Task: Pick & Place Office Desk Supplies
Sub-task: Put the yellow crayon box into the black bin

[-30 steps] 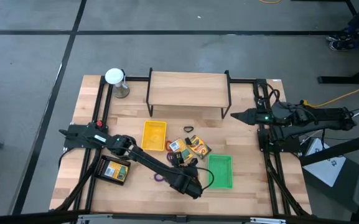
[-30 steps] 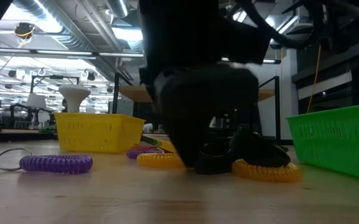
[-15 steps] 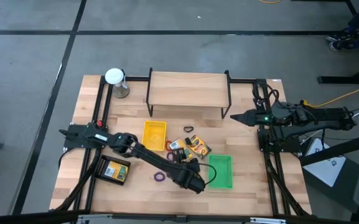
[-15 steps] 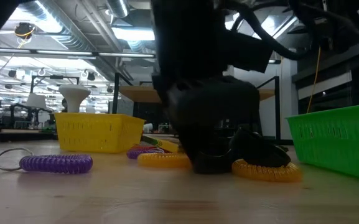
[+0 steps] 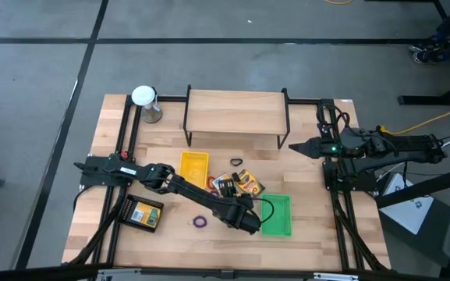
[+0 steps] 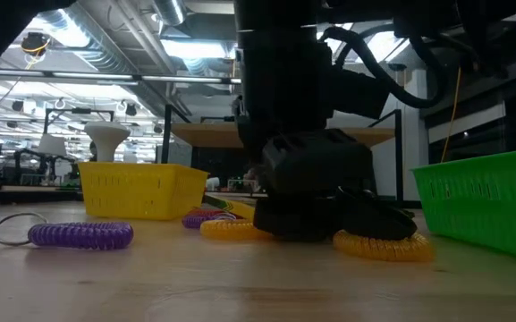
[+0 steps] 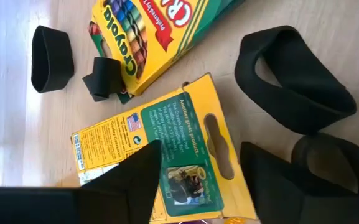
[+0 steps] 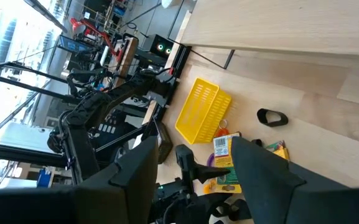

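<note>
My left gripper point(image 7: 195, 186) is open, low over the table's middle point(image 5: 239, 209), beside the green tray point(image 5: 276, 215). Its fingers stand on either side of a yellow box with a green printed back point(image 7: 185, 155), which lies flat; I see no touch. A crayon box point(image 7: 148, 31) lies beyond it. Black clips point(image 7: 51, 56) point(image 7: 297, 78) lie around them. In the low view the gripper point(image 6: 311, 192) hides the boxes; orange rings point(image 6: 383, 243) point(image 6: 231, 230) and a purple ring point(image 6: 79, 234) lie on the wood. My right gripper point(image 8: 195, 180) waits open at the right edge point(image 5: 293, 144).
A yellow tray point(image 5: 193, 169) stands left of the boxes. A black tray point(image 5: 141, 213) near the left edge holds a yellow box. A wooden shelf point(image 5: 236, 115) spans the far side, with a grey cylinder with a white top point(image 5: 145, 100) at its left. One clip point(image 5: 235, 162) lies before the shelf.
My left gripper has moved from the near side toward the far edge and slightly right, over the boxes beside the green tray. The purple ring still lies in the open. Nothing on the table has shifted.
</note>
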Action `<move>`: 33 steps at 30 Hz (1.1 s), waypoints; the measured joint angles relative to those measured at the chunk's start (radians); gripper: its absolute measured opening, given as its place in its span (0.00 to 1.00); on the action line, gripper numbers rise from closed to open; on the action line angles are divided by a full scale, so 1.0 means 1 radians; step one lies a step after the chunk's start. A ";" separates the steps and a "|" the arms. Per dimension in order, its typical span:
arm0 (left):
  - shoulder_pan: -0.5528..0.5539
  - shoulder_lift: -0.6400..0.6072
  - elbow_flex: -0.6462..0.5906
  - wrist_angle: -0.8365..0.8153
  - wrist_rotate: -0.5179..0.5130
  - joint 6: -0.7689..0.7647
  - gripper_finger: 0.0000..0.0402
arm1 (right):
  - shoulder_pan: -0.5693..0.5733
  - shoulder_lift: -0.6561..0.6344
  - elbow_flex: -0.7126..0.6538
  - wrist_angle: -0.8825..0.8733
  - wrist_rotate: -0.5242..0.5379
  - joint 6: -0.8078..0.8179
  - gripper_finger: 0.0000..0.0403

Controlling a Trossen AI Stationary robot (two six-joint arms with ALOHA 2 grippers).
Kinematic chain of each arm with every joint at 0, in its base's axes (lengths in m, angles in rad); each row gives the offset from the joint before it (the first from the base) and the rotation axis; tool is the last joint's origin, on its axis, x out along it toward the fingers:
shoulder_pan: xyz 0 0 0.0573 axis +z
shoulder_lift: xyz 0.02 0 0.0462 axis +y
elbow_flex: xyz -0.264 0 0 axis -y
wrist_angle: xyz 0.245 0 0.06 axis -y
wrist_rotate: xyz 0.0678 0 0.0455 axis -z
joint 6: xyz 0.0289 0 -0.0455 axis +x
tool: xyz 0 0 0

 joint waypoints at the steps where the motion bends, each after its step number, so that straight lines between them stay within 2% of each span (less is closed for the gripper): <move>1: -0.001 0.001 0.000 0.001 -0.005 0.006 0.50 | 0.000 0.000 0.000 0.000 0.000 -0.006 0.51; 12: 0.010 0.002 -0.002 0.059 0.019 0.028 0.17 | 0.000 0.000 0.000 0.000 -0.002 -0.017 0.51; 17: 0.011 0.001 0.033 0.026 0.081 0.071 0.03 | 0.000 0.000 0.000 0.000 -0.001 -0.018 0.51; 21: 0.013 -0.005 0.118 -0.061 0.116 0.091 0.01 | 0.000 0.000 0.000 0.032 0.001 -0.060 0.51; 27: 0.036 -0.138 0.118 -0.103 0.131 0.040 0.00 | 0.000 0.000 0.000 0.099 0.008 -0.173 0.51; 33: 0.060 -0.282 0.116 -0.097 0.129 -0.078 0.00 | 0.000 0.000 0.000 0.119 0.017 -0.248 0.51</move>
